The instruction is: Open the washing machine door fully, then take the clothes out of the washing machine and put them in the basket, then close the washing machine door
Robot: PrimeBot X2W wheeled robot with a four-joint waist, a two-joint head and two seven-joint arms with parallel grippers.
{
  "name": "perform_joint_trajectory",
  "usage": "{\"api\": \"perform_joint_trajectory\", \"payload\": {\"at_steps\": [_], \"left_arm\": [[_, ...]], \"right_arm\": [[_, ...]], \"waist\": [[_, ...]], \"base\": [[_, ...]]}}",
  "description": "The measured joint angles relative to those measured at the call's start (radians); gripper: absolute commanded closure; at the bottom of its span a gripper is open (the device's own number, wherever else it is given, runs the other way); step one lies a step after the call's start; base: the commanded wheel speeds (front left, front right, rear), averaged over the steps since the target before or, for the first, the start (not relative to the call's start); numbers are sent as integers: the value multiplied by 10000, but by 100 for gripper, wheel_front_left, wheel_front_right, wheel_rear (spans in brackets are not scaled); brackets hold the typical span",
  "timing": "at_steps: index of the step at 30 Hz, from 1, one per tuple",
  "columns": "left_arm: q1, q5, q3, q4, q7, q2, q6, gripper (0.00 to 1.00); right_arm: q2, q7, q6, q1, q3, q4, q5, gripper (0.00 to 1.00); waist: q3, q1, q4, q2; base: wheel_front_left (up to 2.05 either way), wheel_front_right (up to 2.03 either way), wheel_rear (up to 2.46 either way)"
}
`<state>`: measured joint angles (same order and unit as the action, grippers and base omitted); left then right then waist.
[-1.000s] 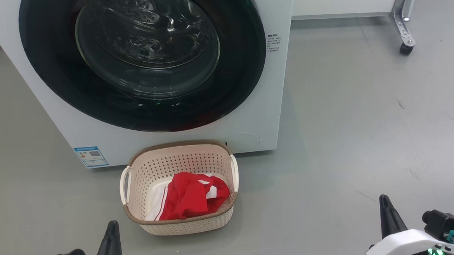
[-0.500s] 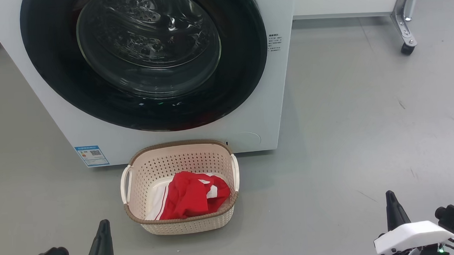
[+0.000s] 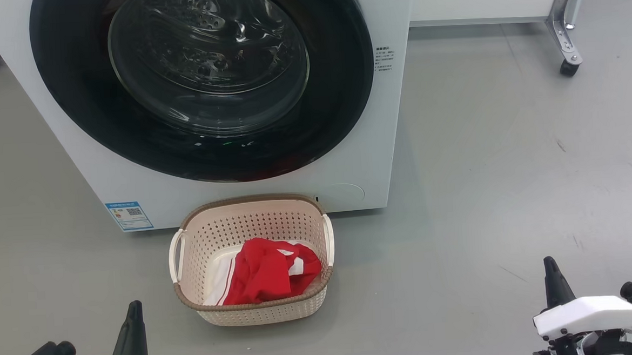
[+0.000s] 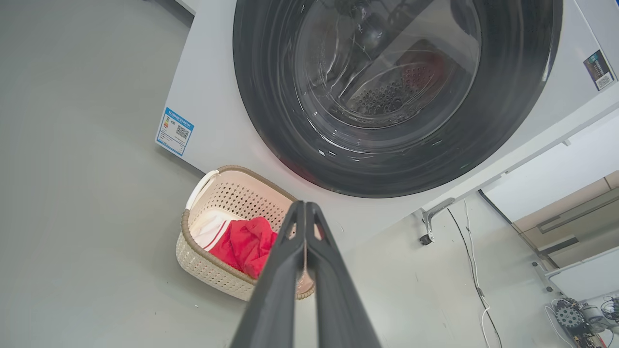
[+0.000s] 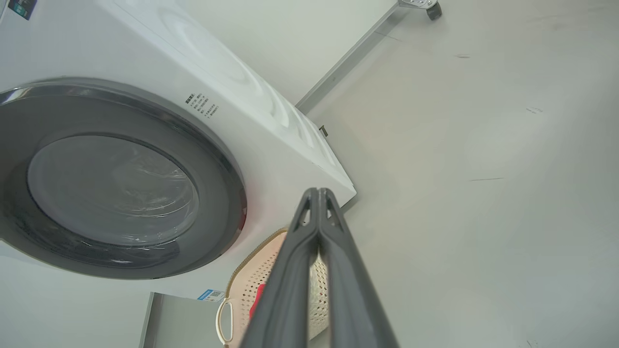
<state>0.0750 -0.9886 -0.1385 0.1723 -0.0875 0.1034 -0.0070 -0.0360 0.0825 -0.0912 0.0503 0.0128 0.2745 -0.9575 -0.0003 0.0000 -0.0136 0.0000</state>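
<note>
Washing machine door (image 3: pixel 205 80), large, round, glossy black, with a bulging clear glass window: shut flush in the front of the big white boxy washing machine (image 3: pixel 384 141).

Long dark fingers of the left gripper (image 3: pixel 134 317) pressed together into one point, holding nothing, low at the left of the head view. Right gripper (image 3: pixel 551 273) likewise pinched closed and empty, low at the right.

Ahead and between the two, a small cream perforated plastic basket (image 3: pixel 216 231) with a brown woven rim, on the grey floor (image 3: pixel 510 162) just in front of the machine. Inside it, bright red clothes (image 3: pixel 267 272) with white stripes, bunched toward the right.

Compared with a second ago: both grippers slid outward toward the picture's edges, well apart from the basket. Slight shift of the whole view, so probably a small camera move too. Door, basket and clothes in the same places.

Judged from this: unloading and closing apparently done, arms backing off to rest.
</note>
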Motion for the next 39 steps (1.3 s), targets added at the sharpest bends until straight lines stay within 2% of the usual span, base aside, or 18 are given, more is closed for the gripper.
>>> {"api": "perform_joint_trajectory", "payload": {"at_steps": [39], "left_arm": [[-807, -4924, 993, 621, 966, -48, -788, 100]], "right_arm": [[-140, -1174, -209, -716, -779, 21, -4878, 100]], "waist": [[25, 0, 98, 0]], "base": [[0, 0, 0]]}}
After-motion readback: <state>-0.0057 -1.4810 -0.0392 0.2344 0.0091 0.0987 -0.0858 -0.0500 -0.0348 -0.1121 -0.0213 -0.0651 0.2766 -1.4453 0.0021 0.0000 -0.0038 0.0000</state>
